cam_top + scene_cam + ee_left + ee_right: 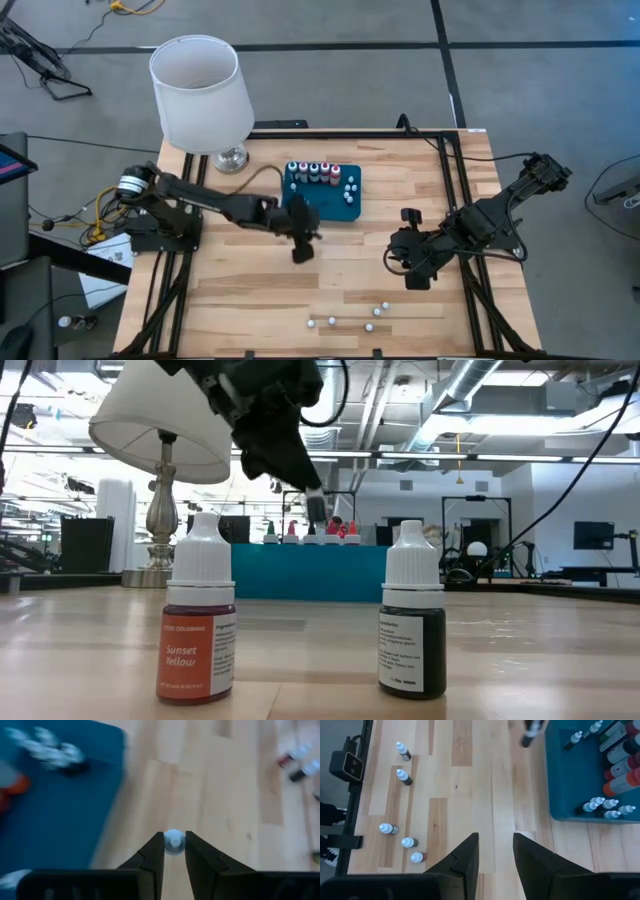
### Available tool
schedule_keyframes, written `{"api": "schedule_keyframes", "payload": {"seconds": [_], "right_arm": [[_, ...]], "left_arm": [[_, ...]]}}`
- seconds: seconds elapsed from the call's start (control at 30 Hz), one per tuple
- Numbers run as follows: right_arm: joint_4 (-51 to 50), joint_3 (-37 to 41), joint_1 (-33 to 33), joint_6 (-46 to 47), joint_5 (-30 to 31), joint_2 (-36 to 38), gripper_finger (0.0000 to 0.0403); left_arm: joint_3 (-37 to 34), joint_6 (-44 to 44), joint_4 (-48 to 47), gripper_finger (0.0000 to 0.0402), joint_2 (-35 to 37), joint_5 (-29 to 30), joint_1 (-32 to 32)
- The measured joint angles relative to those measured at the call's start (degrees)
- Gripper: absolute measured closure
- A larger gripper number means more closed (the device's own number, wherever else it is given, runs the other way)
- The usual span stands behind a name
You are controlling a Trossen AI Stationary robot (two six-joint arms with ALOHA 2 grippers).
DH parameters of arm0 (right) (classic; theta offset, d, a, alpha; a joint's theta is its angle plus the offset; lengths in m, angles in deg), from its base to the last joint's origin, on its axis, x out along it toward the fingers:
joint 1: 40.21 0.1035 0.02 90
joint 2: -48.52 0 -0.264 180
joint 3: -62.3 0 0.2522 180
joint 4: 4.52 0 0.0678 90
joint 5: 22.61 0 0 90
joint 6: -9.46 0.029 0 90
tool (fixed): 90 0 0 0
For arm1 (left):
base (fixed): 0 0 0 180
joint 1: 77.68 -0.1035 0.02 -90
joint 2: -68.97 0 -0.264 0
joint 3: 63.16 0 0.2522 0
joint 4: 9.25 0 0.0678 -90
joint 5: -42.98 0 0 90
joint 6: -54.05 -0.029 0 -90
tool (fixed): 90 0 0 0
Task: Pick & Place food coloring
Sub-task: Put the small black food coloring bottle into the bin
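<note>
just off the front edge of the teal tray, the left gripper hung above the bare wood, its fingers clamped on a small white-capped bottle. in the left wrist view the cap sat squarely between the two dark fingers, seen end-on, so the bottle's long axis ran roughly along the fingers, pointing down at the table. the tray lay just beside the gripper, toward the lamp; the coming placement seemed to turn on that short carry toward the tray's open floor, where a row of coloured bottles stood along the far side and a cluster of tiny white ones sat near the right end.

more food coloring waited loose on the table: several small bottles lay scattered near the front edge, well apart from the tray. two of them, an orange one and a dark one, stood upright in the low view.

the right gripper waited over the table's right side with its fingers parted and nothing between them. it looked the nearer arm to those loose bottles.
</note>
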Motion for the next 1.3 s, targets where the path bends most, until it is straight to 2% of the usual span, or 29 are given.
{"api": "schedule_keyframes", "payload": {"seconds": [0.2,0.47,0.6,0.83,0.93,1.3], "right_arm": [[0.02,0.0,-0.26,0.02,0.98,0.01,0.0292],[0.14,0.0,-1.39,0.07,0.97,0.01,0.0292],[0.46,-0.02,-1.88,0.05,0.99,0.02,0.0292],[0.74,-0.02,-2.25,0.07,0.99,0.04,0.0292],[0.87,-0.02,-2.25,0.07,0.97,0.0,0.0292],[0.6,-0.02,-2.25,0.0,0.97,0.02,0.0292]], "left_arm": [[0.64,-0.66,-1.72,0.0345,2.72,1.42,-6.12],[6.97,-5.65,-6.69,0.0345,0.65,1.21,-12.43],[7.46,-6.34,-9.0,0.0345,-0.37,-0.05,-15.63],[7.4,-6.17,-9.29,0.0345,-4.25,-1.39,-16.17],[7.49,-3.67,-8.4,0.0345,-5.69,0.99,-15.95],[7.39,3.23,-8.16,0.0345,-8.1,2.92,-16.0]]}}
